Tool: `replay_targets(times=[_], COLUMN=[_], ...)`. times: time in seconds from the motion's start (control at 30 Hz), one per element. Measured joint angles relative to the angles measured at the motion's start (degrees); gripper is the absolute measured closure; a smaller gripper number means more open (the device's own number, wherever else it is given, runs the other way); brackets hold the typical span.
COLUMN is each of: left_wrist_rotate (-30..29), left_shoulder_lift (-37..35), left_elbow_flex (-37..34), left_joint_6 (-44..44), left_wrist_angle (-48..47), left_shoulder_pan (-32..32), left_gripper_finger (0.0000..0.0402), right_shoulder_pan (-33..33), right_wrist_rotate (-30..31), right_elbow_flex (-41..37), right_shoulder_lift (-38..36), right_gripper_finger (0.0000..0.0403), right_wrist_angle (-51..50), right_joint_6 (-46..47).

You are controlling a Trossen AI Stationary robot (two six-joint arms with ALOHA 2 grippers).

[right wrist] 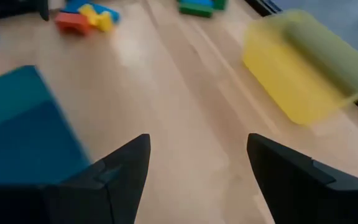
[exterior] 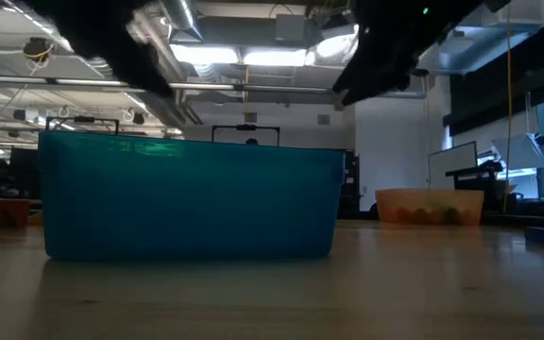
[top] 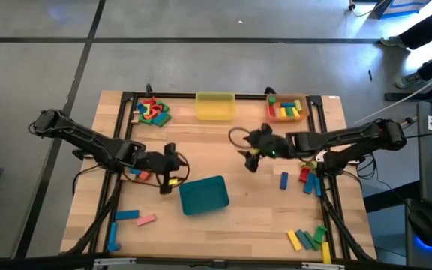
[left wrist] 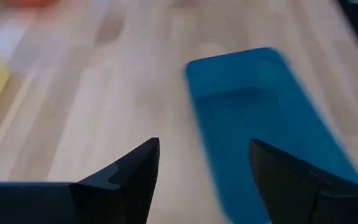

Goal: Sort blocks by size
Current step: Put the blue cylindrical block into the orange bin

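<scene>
Blocks lie in groups on the wooden table: a pile at the far left (top: 152,111), a few at the near left (top: 130,217), some at the right edge (top: 306,180) and some at the near right (top: 310,238). A red, yellow and blue cluster (right wrist: 82,17) lies by my left gripper (top: 172,178). That gripper hovers open just left of the teal tray (top: 203,195), and nothing shows between its fingers (left wrist: 202,146). My right gripper (top: 251,160) hangs open over the table's middle, also with nothing between its fingers (right wrist: 197,140).
A yellow tray (top: 215,105) stands at the far middle. An orange tray (top: 287,107) at the far right holds several blocks. The teal tray (exterior: 192,198) stands large in the low view. Bare wood lies between the trays and along the near middle edge.
</scene>
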Motion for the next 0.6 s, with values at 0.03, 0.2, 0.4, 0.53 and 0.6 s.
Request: replay_targets(times=[0.03,0.2,0.4,0.53,0.6], left_wrist_rotate=[0.0,-0.1,-0.2,-0.2,0.0], left_shoulder_lift=[0.0,2.4,10.8,16.5,18.8], left_elbow_flex=[1.0,6.9,17.7,24.5,27.3], left_joint_6=[0.3,-1.4,-5.9,-8.2,-9.7], left_wrist_angle=[-1.2,-9.7,-25.4,-33.0,-36.2], left_shoulder_pan=[-1.2,-6.4,-12.1,-16.0,-17.9], left_gripper_finger=[0.0172,0.0172,0.0172,0.0172,0.0172], right_shoulder_pan=[1.4,6.6,10.1,12.1,13.1], right_wrist_rotate=[0.9,3.5,3.4,3.0,3.1], right_elbow_flex=[0.1,0.0,0.0,0.0,0.0], right_shoulder_lift=[0.4,3.7,8.6,10.8,11.6], right_gripper_finger=[0.0132,0.0132,0.0132,0.0132,0.0132], right_wrist_angle=[1.4,7.0,14.3,18.5,20.8], right_joint_6=[0.0,0.3,0.4,1.4,1.6])
